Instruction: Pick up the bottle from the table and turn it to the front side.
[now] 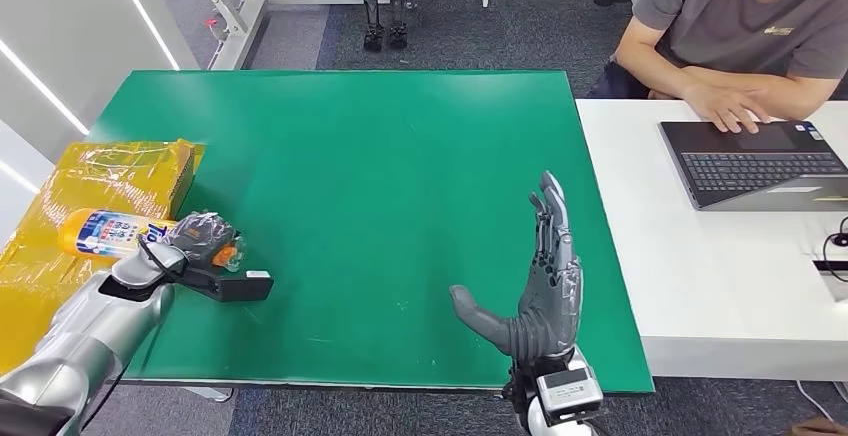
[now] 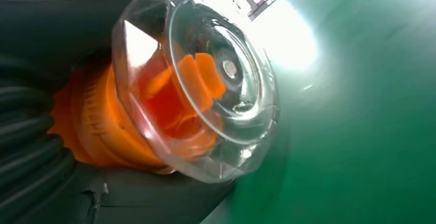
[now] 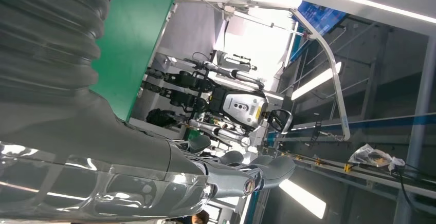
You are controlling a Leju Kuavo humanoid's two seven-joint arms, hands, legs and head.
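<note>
Bottle (image 1: 112, 233) in left hand (image 1: 200, 239), beside yellow box (image 1: 120, 171), laptop (image 1: 755, 163) far right.

orange-capped bottle (image 1: 105, 233), green table (image 1: 380, 176)

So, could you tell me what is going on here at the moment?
The robot's left hand grips a bottle by its orange, clear-capped end at the left edge of the green table, beside a yellow box. Its right hand is held open and upright over the table's near right part, holding nothing. A person sits at the white desk with a laptop.
</note>
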